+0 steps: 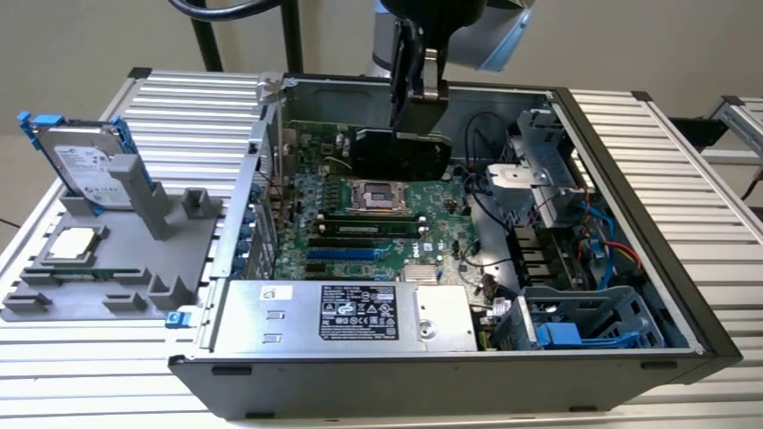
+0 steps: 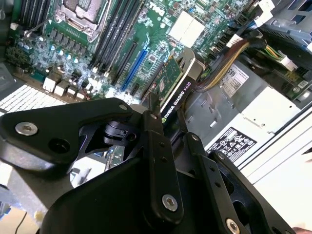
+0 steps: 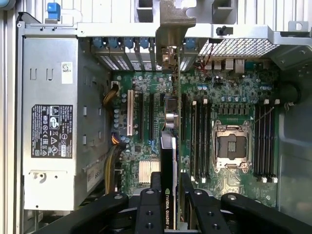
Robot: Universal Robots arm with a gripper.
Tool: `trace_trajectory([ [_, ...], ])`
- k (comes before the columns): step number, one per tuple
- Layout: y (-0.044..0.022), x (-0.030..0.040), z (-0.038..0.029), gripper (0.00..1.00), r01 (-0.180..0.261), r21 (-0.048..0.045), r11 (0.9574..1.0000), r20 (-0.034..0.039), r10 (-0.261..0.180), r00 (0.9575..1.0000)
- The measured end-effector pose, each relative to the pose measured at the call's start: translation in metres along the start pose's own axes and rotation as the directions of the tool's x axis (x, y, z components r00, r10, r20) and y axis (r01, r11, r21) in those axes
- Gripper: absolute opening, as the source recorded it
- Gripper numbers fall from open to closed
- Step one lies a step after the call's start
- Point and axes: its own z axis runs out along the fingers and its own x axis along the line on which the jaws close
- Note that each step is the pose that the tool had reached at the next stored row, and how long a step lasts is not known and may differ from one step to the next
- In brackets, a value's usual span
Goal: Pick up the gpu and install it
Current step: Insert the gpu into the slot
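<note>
The gpu (image 1: 399,154) hangs edge-down inside the open computer case (image 1: 667,268), over the green motherboard (image 1: 453,223) near the case's far wall. My gripper (image 1: 420,116) is shut on its upper edge. In the first wrist view the gpu (image 3: 168,156) shows edge-on between the two black fingers (image 3: 146,209), and its silver bracket (image 3: 173,29) reaches toward the rear slot openings. In the second wrist view the gpu (image 2: 176,90) shows its green board and black shroud, clamped in my gripper (image 2: 170,127), above the expansion slots (image 2: 134,63).
The silver power supply (image 1: 357,313) fills the case's near end. The processor socket (image 1: 379,192) and memory slots (image 1: 364,228) lie mid-board, with cables (image 1: 596,241) and a drive cage (image 1: 584,322) beside them. Outside, a grey fixture (image 1: 89,286) holds a hard drive (image 1: 84,165) and a processor chip (image 1: 74,243).
</note>
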Motion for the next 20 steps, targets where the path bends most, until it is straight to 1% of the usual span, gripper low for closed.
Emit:
trace_trajectory([
  [10,0.0,-0.0001,0.0003,0.0,-0.001,0.0007,1.0,0.0002,0.001,1.0],
  [11,0.0,-0.0001,0.0006,0.0,-0.001,0.0027,1.0,0.0001,0.001,1.0],
  [14,-0.0001,-0.0002,0.0015,0.0,-0.001,0.0135,0.9999,0.0003,0.001,1.0],
  [20,-0.0002,-0.0003,0.0029,0.0,-0.001,0.0258,0.9997,0.0003,0.001,1.0],
])
